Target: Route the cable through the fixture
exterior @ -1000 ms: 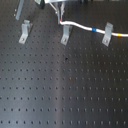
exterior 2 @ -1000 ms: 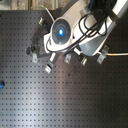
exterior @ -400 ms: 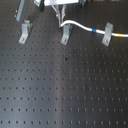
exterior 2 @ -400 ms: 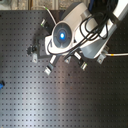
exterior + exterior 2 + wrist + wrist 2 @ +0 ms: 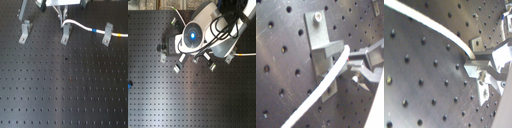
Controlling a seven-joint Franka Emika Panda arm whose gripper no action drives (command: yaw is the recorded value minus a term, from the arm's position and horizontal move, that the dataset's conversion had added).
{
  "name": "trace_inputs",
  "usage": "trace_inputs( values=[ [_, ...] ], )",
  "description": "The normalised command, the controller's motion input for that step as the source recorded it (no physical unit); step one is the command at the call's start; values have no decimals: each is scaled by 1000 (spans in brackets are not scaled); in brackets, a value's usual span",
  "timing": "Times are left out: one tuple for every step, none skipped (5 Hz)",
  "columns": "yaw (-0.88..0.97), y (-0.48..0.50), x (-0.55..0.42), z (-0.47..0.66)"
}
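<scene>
First exterior view shows the largest thing here, the flat matt-black perforated metal worktop point(image 5: 65, 95), its threaded holes in an even grid. Above it in the second exterior view hangs the bulky white robot arm with a round blue-lit joint point(image 5: 193, 36), smooth and glossy, hiding most of what lies under it.

The long thin white flexible cable point(image 5: 82, 25) runs from the end effector point(image 5: 63, 14) in a soft arc, past a short blue band, through the silvery-grey bent-metal clip at the first exterior view's right point(image 5: 106, 33) and on towards the yellow band at the edge. The middle silvery-grey upright clip point(image 5: 65, 34) — the fixture in hand, by my judgement — stands just below the end effector; a third identical clip point(image 5: 24, 31) stands well apart at the first exterior view's left.

In the first wrist view the cable point(image 5: 326, 85) crosses the front of the fixture point(image 5: 321, 47), touching or nearly touching its folded lip, while the grey fingers point(image 5: 368, 57) pinch the cord narrowly.

Risks, as I judge them: the round, springy cord could ride over the lip instead of seating in the slot, slip between the smooth fingers — or drag out of the right-hand clip if pulled too hard.
</scene>
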Motion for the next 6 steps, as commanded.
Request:
trace_inputs(
  values=[
    [497, -101, -204, -47],
    [417, -48, -231, -61],
    [149, 0, 0, 0],
    [77, -75, -183, -235],
    [57, -61, 28, -13],
    [403, 0, 1, 69]
  ],
)
